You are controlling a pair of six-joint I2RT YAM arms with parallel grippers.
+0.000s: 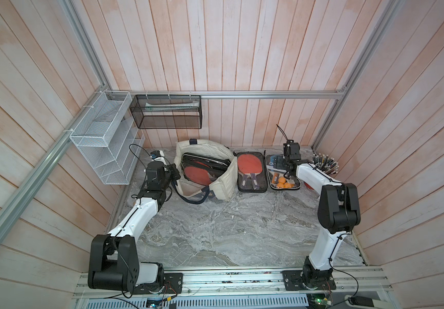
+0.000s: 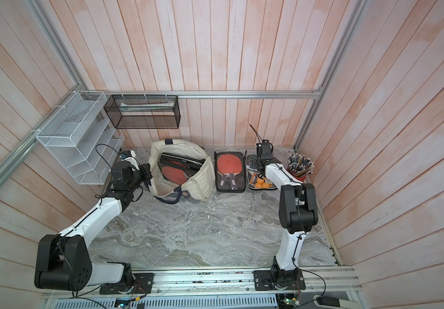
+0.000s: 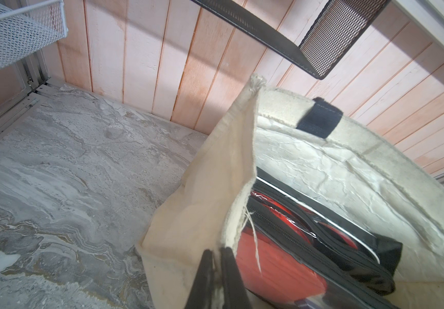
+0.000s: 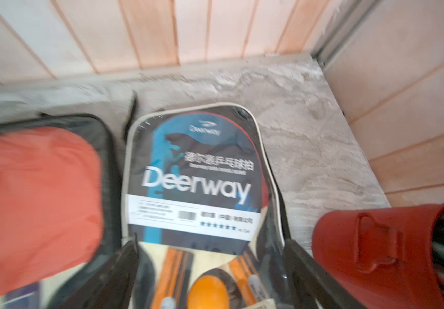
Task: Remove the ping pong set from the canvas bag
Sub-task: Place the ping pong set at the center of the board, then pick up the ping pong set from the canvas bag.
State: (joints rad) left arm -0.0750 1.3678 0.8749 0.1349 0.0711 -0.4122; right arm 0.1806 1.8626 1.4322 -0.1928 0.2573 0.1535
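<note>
Grey marble-patterned tabletop (image 1: 215, 227), boxed in by pale pink plank walls, with a two-armed robot at work on it. At the back stands the canvas bag (image 1: 230, 179), cream with a navy handle (image 1: 188, 196) drooping onto the table, its mouth gaping upward. Inside it lie black zip cases (image 3: 322, 240), one showing a red paddle face through clear plastic.

Two ping pong sets are out on the table, side by side to the right of the bag in both top views: a black-edged case with red paddles (image 1: 250, 171) just beside the bag, and next to it a Deerway-branded pack (image 4: 197, 174) with orange balls (image 1: 285, 183) at its near end. A red cup of pens (image 2: 299, 167) stands just beyond that pack, near the right wall.

The left gripper (image 3: 216, 252) pinches the frayed rim of the bag between its nearly closed fingers, at the side of the bag nearest the left wall. The right gripper (image 4: 210, 242) hangs over the handle end of the Deerway pack, fingers (image 4: 124, 256) spread wide and closed on nothing; the wrist view is blurred, so contact with the pack cannot be told.

A white wire rack (image 1: 100, 139) and a black mesh basket (image 1: 166, 112) hang on the walls above.
</note>
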